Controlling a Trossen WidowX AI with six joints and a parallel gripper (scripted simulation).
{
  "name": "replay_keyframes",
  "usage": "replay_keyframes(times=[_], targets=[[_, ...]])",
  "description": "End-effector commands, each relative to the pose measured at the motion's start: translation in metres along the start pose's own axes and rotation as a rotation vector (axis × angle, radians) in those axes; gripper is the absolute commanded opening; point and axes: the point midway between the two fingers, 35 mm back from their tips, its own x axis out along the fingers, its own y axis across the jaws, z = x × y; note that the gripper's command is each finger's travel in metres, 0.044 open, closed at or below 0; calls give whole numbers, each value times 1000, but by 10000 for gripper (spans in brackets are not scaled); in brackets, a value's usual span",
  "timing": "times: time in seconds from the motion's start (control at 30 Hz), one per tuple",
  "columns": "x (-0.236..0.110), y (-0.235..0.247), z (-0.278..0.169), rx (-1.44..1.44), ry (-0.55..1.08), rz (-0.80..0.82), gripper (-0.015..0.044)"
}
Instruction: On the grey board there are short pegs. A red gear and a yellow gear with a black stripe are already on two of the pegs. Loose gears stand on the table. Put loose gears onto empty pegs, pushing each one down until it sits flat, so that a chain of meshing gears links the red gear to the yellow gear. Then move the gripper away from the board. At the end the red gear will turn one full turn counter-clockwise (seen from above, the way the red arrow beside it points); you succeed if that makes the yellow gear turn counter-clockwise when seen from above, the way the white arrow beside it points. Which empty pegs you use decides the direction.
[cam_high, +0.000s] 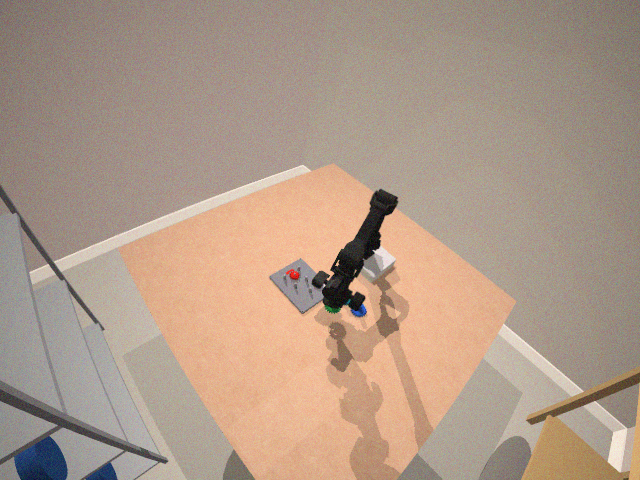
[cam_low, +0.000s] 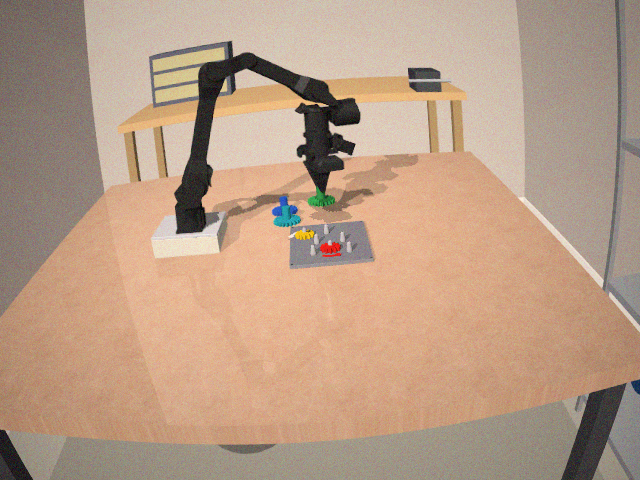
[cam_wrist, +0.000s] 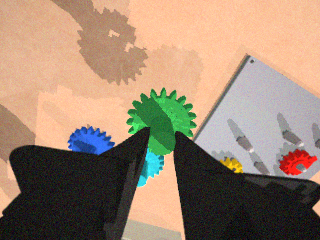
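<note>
My gripper is shut on the upright stem of the green gear. The gear hangs above the table beside the grey board, its shadow apart from it. A blue gear and a cyan gear stand on the table close together. On the board are the red gear, the yellow gear and several empty pegs. The arm hides the yellow gear in the top view.
The arm's white base block stands on the table, on the yellow gear's side of the board. The blue and cyan gears lie between that base and the held gear. A wooden bench stands behind the table.
</note>
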Motion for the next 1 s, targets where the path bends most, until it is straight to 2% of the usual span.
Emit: replay_keyframes(times=[0.0, 0.97], targets=[[-15, 1, 4, 2, -15, 3, 0], [-85, 5, -2, 2, -15, 3, 0]])
